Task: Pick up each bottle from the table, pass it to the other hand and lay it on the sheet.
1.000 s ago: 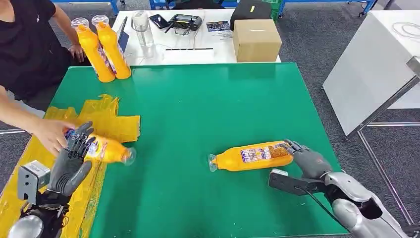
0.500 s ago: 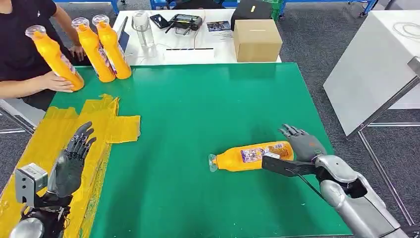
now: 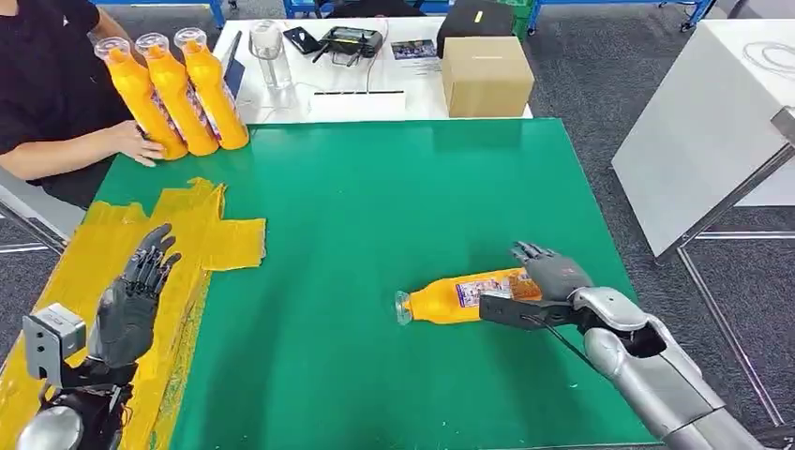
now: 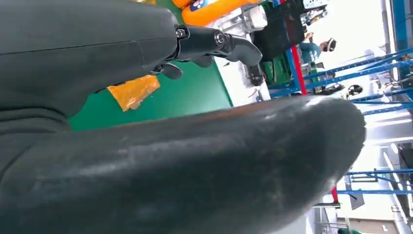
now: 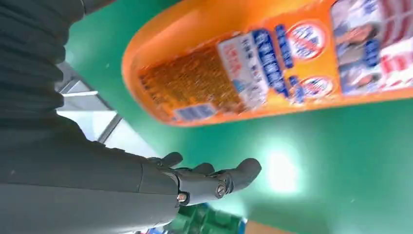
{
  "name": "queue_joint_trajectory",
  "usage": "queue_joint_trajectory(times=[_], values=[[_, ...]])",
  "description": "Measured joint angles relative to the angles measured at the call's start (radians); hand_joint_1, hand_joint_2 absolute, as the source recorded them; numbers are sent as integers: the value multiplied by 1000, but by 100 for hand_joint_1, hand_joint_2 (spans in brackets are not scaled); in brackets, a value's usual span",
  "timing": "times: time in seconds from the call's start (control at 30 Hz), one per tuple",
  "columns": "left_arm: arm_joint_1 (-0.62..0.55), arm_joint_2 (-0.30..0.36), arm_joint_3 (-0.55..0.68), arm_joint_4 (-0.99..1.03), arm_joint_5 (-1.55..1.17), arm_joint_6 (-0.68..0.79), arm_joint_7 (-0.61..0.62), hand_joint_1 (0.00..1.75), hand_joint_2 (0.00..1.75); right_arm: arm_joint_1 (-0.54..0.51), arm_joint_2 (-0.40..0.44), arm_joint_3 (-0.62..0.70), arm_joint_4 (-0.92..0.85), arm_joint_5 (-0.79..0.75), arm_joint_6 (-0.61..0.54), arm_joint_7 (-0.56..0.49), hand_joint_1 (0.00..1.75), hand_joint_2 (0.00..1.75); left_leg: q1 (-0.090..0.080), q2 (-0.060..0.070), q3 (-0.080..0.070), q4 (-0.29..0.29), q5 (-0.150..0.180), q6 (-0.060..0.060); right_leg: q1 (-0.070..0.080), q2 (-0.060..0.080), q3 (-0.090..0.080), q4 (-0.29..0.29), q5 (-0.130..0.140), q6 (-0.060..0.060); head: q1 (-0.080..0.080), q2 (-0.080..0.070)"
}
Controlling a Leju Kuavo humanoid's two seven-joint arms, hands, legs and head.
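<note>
- Here, one orange bottle [image 3: 466, 295] lies on its side on the green table [image 3: 375, 206], lower right of the head view, cap end pointing left.
- The right hand [image 3: 548, 272] sits at the bottle's base, fingers spread, gripping nothing.
- The left hand [image 3: 131, 300] hovers open over the yellow sheet [image 3: 202, 230], lower left.
- Three upright orange bottles [image 3: 173, 94] stand at upper left, a person's hand [image 3: 141, 142] touching them.
- A cardboard box [image 3: 485, 75] stands closed on the white table [image 3: 375, 103] at the top.
</note>
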Motion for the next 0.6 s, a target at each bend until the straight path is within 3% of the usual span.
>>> queue_joint_trajectory(times=[0.37,0.4,0.47,0.5,0.6], values=[[-59,0,-13,26,15,3,-1,0,0,-67,46,106,159,-45,28,-65,3,175,0,0,1,0,0,0,0,0,0,0,0,0,0,0],[-64,0,-15,30,16,4,-1,0,0,-71,46,120,169,-48,40,-74,24,175,0,0,1,0,0,0,0,0,0,0,0,0,0,0],[-78,0,-23,40,22,4,-1,0,0,-88,42,146,186,-55,56,-90,138,175,0,0,1,0,0,0,0,0,0,0,0,0,0,0],[-86,0,-27,47,22,5,-2,0,0,-96,37,158,194,-57,60,-95,169,175,0,0,2,0,0,0,0,0,1,0,0,0,0,0],[-105,0,-37,63,25,5,-2,0,0,-111,26,188,211,-66,68,-108,175,175,0,0,3,0,0,0,0,0,1,0,0,0,0,0]])
